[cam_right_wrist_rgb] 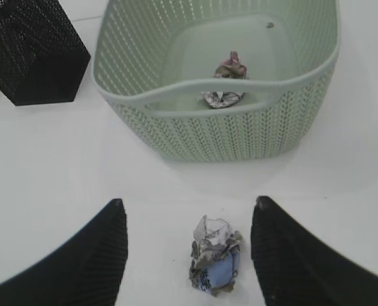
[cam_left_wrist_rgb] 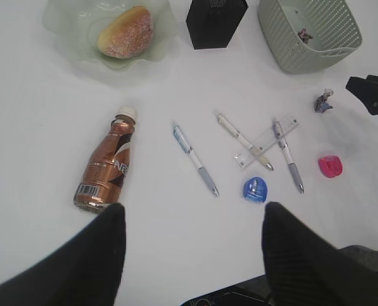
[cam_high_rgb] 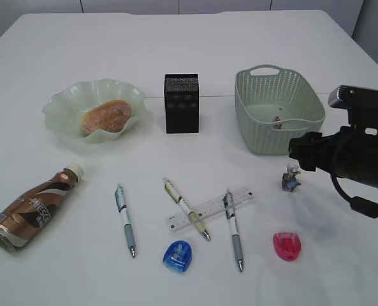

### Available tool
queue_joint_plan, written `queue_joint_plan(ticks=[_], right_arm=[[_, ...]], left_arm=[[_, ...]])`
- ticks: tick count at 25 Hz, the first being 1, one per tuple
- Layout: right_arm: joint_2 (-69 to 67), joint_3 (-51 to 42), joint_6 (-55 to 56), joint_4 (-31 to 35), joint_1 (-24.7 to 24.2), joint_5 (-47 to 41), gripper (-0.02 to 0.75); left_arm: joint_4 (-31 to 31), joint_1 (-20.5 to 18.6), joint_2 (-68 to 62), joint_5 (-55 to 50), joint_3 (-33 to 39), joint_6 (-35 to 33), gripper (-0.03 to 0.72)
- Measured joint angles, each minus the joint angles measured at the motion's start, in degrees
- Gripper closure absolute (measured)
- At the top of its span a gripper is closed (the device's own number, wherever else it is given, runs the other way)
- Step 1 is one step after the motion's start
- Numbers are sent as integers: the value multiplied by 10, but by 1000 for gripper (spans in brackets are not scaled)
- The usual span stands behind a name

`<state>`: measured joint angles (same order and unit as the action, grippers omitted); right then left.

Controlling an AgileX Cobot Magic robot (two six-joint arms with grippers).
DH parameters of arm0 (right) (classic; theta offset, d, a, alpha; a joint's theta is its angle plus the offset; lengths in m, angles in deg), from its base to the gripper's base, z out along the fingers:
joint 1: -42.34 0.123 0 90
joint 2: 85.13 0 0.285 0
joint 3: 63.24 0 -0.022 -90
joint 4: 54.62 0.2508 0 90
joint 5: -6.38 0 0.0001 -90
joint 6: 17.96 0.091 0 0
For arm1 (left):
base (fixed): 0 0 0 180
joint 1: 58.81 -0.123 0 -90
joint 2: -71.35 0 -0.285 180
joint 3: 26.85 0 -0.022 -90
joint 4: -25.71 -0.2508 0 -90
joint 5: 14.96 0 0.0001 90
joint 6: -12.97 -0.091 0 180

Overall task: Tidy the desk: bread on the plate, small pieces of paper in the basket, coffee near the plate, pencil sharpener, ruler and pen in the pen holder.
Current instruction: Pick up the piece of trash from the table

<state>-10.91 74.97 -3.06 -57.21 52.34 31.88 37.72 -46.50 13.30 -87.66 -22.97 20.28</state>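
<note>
Right gripper hangs spread wide over a paper wad; its wrist camera shows another wad inside the basket.

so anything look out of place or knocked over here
The coffee bottle lies on its side, near the plate. One paper wad sits outside the basket. Two pens lie across the ruler.

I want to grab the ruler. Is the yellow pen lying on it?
Touching. In the exterior view the yellow pen crosses over the ruler with no gap, and the left wrist view shows the same crossing.
</note>
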Motion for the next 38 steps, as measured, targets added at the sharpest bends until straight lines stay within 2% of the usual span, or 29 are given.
queue_joint_plan(ticks=[14,19,26,38], right_arm=[[-27,38,20,-9,5,-50,257],[-81,39,21,-20,30,-25,257],[-112,39,-17,-18,32,3,257],[-114,39,-138,76,32,18,257]], left_arm=[[1,0,0,0,0,0,202],[2,0,0,0,0,0,202],[2,0,0,0,0,-4,202],[2,0,0,0,0,-6,202]])
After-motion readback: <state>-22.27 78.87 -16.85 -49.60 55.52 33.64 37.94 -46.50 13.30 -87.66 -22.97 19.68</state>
